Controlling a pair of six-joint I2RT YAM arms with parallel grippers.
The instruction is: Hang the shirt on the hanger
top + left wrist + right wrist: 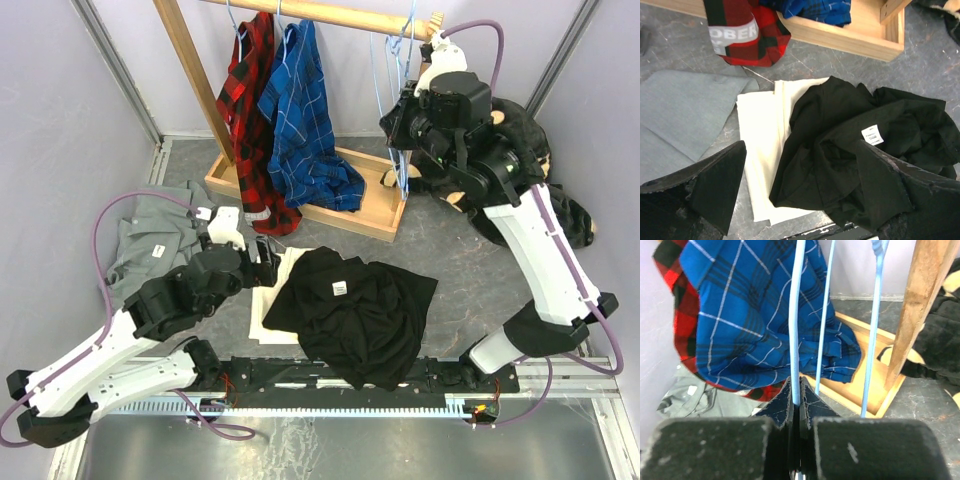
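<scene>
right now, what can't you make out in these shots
- Print on the label of the shirt: too small, left wrist view.
- Hook of the hanger in the right gripper: cut off by the right wrist view's top edge.
- Right side of the cream cloth: under the shirt.

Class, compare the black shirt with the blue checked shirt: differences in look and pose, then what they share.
The black shirt is plain; the blue checked shirt is patterned. The black shirt lies crumpled on the table; the blue checked shirt hangs from the wooden rack. Both are fabric garments.
</scene>
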